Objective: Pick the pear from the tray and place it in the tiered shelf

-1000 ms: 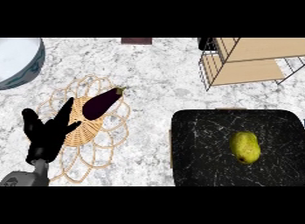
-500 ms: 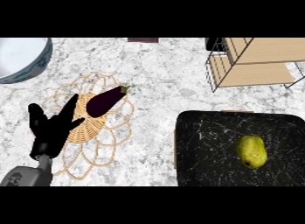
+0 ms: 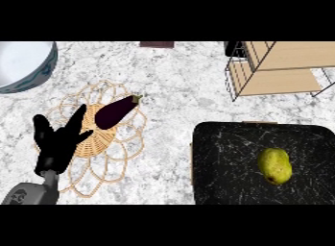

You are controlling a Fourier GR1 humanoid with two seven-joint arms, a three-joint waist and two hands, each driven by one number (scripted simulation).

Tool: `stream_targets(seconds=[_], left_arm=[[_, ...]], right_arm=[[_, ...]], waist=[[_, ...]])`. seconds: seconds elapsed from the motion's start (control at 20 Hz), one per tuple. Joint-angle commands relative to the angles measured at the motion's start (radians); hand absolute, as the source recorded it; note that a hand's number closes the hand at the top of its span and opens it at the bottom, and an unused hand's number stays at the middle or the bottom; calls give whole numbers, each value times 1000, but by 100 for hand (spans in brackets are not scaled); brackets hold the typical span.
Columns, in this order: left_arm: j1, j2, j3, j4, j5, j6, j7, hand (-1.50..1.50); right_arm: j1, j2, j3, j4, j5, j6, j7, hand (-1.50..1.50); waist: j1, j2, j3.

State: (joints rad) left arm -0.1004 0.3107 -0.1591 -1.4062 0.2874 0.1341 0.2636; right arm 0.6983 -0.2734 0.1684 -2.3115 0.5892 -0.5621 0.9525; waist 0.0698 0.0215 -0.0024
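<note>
Pear (image 3: 275,165) on tray (image 3: 223,153): we judge it light, firm and smooth-skinned, best cupped round its broad belly; left hand (image 3: 56,146) rests, fingers spread, empty.

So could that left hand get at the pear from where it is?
Probably, though it's a stretch: the pear lies uncovered on the tray, nothing between, but the left hand sits far across the counter.

Marble counter (image 3: 170,81) carries a black tray (image 3: 226,158), wicker mat (image 3: 107,161), bowl (image 3: 46,72) (upper left) and tiered shelf (image 3: 283,79).

One each: pear (image 3: 275,166), tray (image 3: 225,156), shelf (image 3: 280,82), eggplant (image 3: 115,111), bowl (image 3: 14,62)
</note>
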Motion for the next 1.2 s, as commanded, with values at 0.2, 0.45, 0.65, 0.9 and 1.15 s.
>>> stream_targets(seconds=[0.2,0.45,0.65,0.9,1.15], left_arm=[[29,12,37,65,6,-8,-2,0],[51,-24,29,85,-9,11,-23,0],[71,27,77,73,26,-54,-34,0],[68,26,82,33,31,-44,1,0],[84,5,66,39,-13,-13,-8,0]], right_arm=[[-232,120,120,54,416,138,322,-150],[-454,267,153,190,572,229,398,-150],[-538,271,85,259,557,283,426,-150],[-641,273,104,397,629,255,503,-150],[-664,273,86,434,637,259,495,-150]], waist=[[-26,-7,-4],[-38,-11,-1],[-53,-17,1],[-51,-18,2],[-60,-20,2]])
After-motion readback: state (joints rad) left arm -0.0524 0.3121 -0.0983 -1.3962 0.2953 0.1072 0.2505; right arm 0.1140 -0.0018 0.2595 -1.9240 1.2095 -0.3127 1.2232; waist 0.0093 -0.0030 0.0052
